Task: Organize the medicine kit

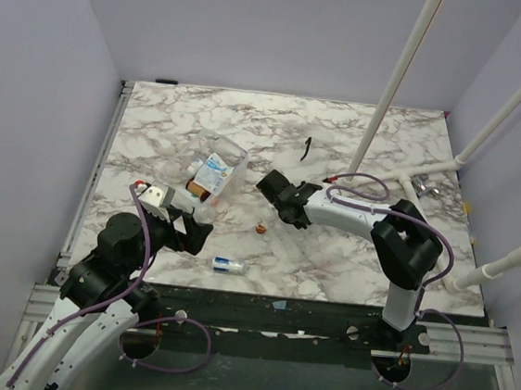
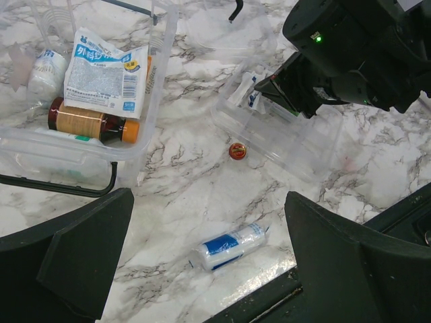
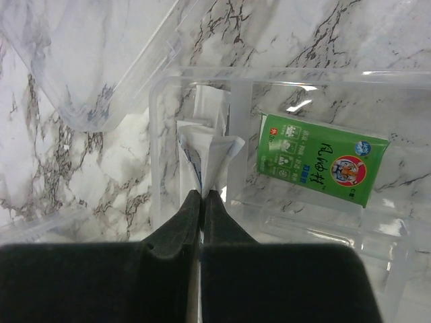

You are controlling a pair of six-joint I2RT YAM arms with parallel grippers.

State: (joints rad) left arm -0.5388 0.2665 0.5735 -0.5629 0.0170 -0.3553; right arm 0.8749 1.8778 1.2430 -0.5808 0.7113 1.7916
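The medicine kit (image 2: 153, 81) is a clear box with a black handle, lying open at the left of the left wrist view; it holds a white printed packet (image 2: 106, 73), a brown bottle (image 2: 91, 122) and a white bottle (image 2: 46, 70). To its right lies a clear tray (image 2: 296, 145) with a green packet (image 3: 324, 159) in it. My right gripper (image 3: 203, 194) is shut on a white packet (image 3: 209, 156) that hangs over the tray's left compartment. My left gripper (image 2: 222, 269) is open above a blue-and-white bandage roll (image 2: 229, 245) near the front edge of the table.
A small orange cap (image 2: 236, 151) lies on the marble between the kit and the tray. A black strip (image 1: 307, 147) lies further back. White poles (image 1: 398, 79) slant up at the right. The right arm (image 1: 396, 237) reaches in from the right.
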